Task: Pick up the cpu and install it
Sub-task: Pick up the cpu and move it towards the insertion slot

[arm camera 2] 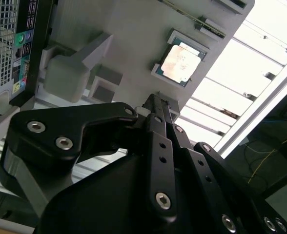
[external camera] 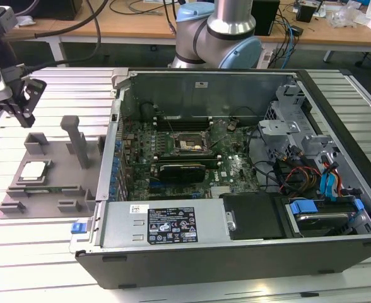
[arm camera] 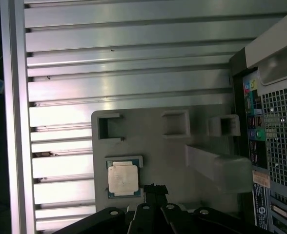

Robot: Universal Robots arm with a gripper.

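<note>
We see the cpu [external camera: 34, 171] lying flat in a square recess of the grey fixture [external camera: 62, 165], near the worktop [external camera: 40, 252] edge at the exterior view's left, beside the open computer case [external camera: 248, 255]. The gripper [external camera: 25, 113] hangs above the fixture, clenched on nothing, clear of the cpu

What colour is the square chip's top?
The thin square cpu is silvery-beige, green-edged; clearest in the first wrist view.
</note>
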